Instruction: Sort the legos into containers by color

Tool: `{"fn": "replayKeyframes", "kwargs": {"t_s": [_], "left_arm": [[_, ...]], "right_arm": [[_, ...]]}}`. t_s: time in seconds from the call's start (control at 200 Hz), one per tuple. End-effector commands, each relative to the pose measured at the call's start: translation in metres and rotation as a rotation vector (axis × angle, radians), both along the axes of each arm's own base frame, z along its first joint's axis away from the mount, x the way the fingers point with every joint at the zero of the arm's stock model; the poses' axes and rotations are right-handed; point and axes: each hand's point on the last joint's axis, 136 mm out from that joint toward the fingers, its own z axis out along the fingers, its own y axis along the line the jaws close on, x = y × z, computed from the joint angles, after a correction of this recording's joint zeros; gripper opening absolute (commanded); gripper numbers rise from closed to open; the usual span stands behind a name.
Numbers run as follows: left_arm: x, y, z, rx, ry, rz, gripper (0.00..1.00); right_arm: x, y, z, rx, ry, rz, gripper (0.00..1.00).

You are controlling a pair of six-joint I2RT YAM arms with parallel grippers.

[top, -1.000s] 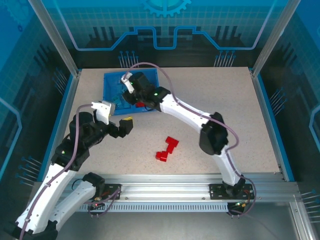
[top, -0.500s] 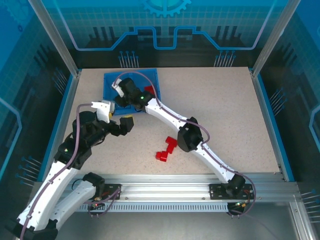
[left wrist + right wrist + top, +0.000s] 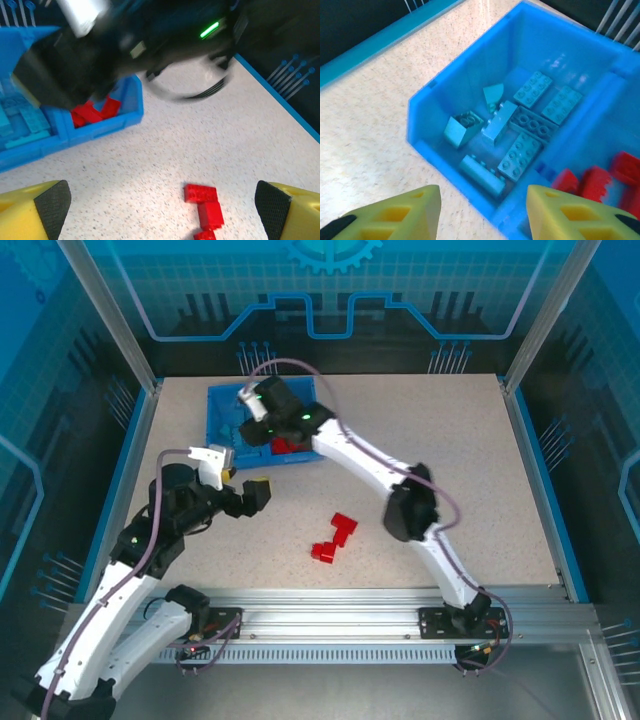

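In the overhead view, the shallow blue plastic tray with two side-by-side compartments sits at the upper left of the speckled beige bench. The white right arm reaches from the lower right across to it, its wrist hanging over the tray. Small red studded plastic bricks show in the tray's right compartment, just beside the arm. Below the tray, the left claw points right above bare bench. A small cluster of loose red bricks lies near the middle of the frame, well apart from the tray.

In the left wrist view, the left claw's yellow, black-padded fingertips sit at the two lower corners, spread wide with nothing between them. The loose red bricks lie at bottom centre, touching one another. The tray is at the upper left, under the right arm's dark blur.

In the right wrist view, the right claw is partly open and empty along the bottom edge. Light blue studded bricks lie jumbled in the left compartment at centre frame. Red bricks lie past the middle wall at the lower right.
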Motion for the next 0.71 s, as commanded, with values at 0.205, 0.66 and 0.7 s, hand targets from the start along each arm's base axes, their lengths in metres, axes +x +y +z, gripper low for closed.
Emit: {"fn": "replayKeyframes", "kwargs": {"t_s": [0.205, 0.66, 0.7], "left_arm": [[0.000, -0.084, -0.049, 0.077, 0.186, -0.268, 0.99], [0.030, -0.189, -0.206, 0.534, 0.518, -0.269, 0.99], [0.033, -0.191, -0.214, 0.551, 0.532, -0.256, 0.99]], "right_arm": [[-0.086, -0.202, 0.046, 0.150, 0.125, -0.275, 0.64], [-0.174, -0.366, -0.022, 0.197, 0.330, -0.777, 1.00], [-0.175, -0.368, -0.022, 0.190, 0.329, -0.778, 1.00]]}}
